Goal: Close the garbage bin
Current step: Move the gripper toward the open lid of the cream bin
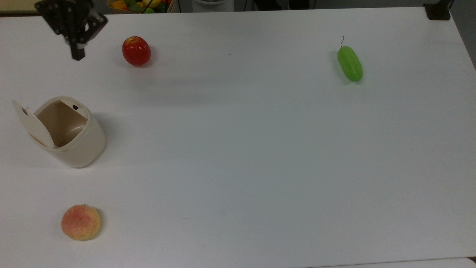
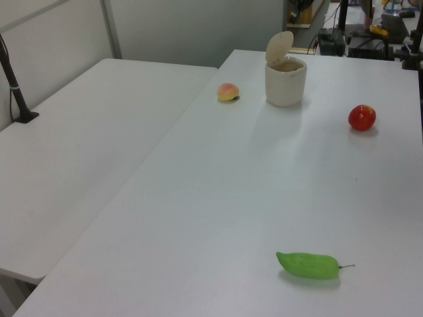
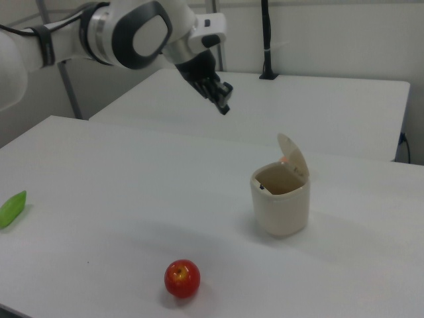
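My gripper hangs in the air near the upper left corner of the table in the top view, with nothing in it; its fingers look drawn together into one dark tip, though I cannot be sure of that. In the right view the gripper sits high above the surface, to the right view's left of the bin and well apart from it, the arm reaching in from the right view's upper left.

The garbage bin stands upright at the top view's left edge, farther from me than the gripper. Its lid is tipped up on the hinge at the bin's left side in the top view, leaving the mouth open. In the right view the lid rises from the bin's far right rim.

A red apple lies just to the top view's right of the gripper, a peach sits near the bin on its far side, and a green cucumber is far off to the right.

I judge this to be the approach step: the lid is not yet touched. Next I need to bring the gripper over behind the raised lid, on its outer face, and push it down toward the mouth without nudging the light bin sideways.
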### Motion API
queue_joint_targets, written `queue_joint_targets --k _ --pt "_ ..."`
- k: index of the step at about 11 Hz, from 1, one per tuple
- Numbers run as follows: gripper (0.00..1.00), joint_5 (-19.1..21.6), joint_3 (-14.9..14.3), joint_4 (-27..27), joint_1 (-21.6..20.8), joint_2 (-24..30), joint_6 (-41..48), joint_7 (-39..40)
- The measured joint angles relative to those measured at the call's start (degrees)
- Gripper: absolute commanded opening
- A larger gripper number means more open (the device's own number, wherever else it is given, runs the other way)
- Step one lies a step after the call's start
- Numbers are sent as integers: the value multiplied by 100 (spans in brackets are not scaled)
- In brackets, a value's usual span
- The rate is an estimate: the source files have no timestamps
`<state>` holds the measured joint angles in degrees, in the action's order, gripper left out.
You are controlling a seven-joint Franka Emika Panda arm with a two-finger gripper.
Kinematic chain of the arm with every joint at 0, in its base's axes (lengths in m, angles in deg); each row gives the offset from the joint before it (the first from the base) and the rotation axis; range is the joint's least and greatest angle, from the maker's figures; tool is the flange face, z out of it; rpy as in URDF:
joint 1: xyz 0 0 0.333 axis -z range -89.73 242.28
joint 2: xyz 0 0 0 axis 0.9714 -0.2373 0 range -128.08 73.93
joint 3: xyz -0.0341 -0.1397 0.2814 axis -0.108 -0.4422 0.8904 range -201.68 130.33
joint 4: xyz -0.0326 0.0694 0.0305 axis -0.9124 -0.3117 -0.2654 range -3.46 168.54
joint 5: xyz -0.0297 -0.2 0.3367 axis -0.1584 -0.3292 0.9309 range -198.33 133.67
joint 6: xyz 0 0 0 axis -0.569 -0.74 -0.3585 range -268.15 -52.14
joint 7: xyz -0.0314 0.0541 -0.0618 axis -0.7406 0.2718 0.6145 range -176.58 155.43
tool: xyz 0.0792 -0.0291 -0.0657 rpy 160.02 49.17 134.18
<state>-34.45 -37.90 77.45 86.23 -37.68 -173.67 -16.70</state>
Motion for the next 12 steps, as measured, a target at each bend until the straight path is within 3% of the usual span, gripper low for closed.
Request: queue_joint_targets --k 8,12 --pt "0 -13 -3 6 667 -917 -2402 0" --pt "0 -14 -4 5 775 -1255 -2749 0"
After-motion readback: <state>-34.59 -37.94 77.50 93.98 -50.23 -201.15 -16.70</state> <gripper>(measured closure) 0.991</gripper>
